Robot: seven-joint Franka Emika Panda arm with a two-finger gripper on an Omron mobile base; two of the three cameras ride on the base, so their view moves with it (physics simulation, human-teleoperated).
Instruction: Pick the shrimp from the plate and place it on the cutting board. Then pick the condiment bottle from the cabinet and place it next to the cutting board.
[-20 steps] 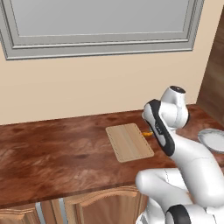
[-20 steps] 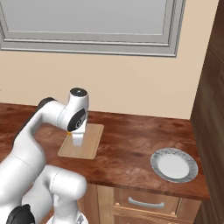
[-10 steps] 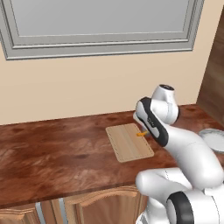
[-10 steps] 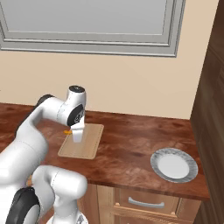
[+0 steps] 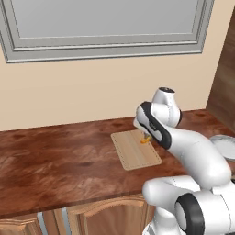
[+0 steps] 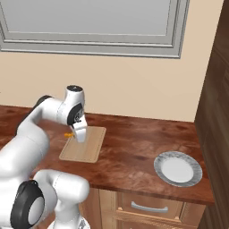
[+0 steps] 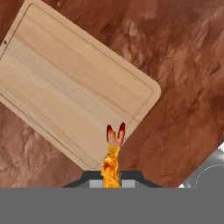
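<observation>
Cutting board (image 6: 83, 144) sits left on the tabletop (image 6: 134, 147), and above its edge the tool (image 7: 112, 173) is clamped on the shrimp (image 7: 113, 155); over right, the plate (image 6: 178, 168) sits well apart.

1. In the hand view the gripper (image 7: 112, 179) has its fingertips in sight at the lower edge, closed on either side of the shrimp.
2. In the left base view the plate (image 5: 223, 143) is partly covered by the arm.
3. In the hand view the cutting board (image 7: 65, 87) is cut off at the left and top edges.
</observation>
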